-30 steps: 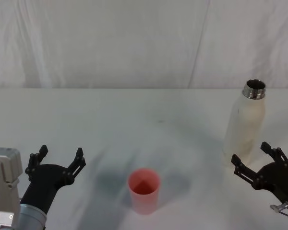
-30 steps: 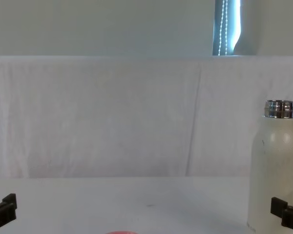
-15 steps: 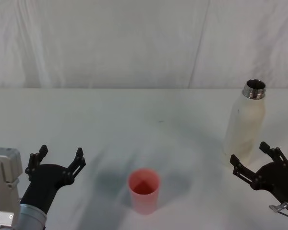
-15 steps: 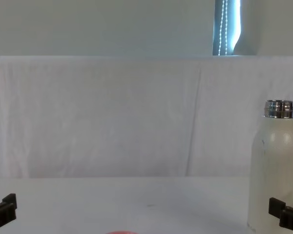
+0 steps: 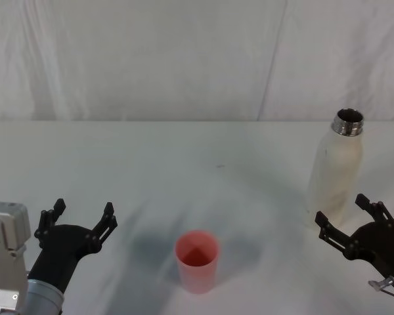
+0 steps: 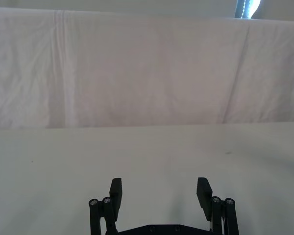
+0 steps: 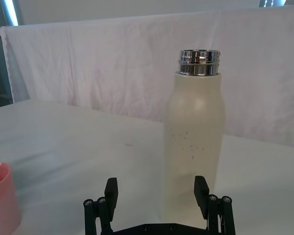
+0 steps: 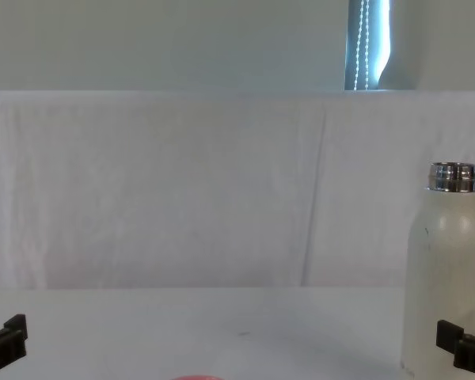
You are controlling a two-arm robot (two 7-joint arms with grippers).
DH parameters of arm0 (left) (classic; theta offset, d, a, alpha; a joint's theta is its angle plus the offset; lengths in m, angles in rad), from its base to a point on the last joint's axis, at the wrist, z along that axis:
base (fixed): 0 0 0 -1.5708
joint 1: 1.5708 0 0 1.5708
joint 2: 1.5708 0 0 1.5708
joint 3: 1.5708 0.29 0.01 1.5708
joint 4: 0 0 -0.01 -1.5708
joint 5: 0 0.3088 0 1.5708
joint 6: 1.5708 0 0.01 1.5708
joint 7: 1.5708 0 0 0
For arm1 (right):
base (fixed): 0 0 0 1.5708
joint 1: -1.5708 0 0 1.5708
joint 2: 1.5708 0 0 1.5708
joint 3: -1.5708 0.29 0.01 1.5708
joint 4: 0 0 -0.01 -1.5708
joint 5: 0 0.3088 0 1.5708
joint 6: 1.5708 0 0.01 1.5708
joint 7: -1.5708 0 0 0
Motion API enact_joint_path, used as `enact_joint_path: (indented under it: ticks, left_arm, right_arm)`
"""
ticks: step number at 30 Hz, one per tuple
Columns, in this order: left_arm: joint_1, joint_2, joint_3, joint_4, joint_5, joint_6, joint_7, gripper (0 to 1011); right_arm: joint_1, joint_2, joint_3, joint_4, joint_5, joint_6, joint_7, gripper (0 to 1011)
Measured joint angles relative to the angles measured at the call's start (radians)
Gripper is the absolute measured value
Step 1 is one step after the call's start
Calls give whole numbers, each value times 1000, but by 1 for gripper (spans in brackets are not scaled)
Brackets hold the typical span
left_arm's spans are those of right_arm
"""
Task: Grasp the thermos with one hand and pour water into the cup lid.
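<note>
Approach seems the step in hand: the right gripper (image 5: 347, 218), jaws wide apart, sits just short of the upright thermos (image 5: 334, 172), which it must straddle before closing. Left gripper (image 5: 79, 220) waits open, well left of the cup lid (image 5: 197, 260). Right wrist view shows the thermos (image 7: 194, 147) right of centre, partly behind the right finger.

In the chest view the small pinkish-red cup lid (image 8: 196, 378) is cut by the lower edge to a thin curved sliver, and the tall matte cream-white thermos with a steel neck (image 8: 447, 277) loses its base there, with a black fingertip of the right gripper (image 8: 459, 347) across its lower body. The right wrist view crops the cup lid (image 7: 2, 198) at the edge. Water inside the dark mouth cannot be made out; it is perhaps too deep in shadow.
</note>
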Motion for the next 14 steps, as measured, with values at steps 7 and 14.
enact_joint_path:
  ticks: [7,14]
  left_arm:
    - [0,0,0,0,0,0,0,1001]
    - [0,0,0,0,0,0,0,1001]
  right_arm:
    - [0,0,0,0,1,0,0,1003]
    - [0,0,0,1,1,0,0,1003]
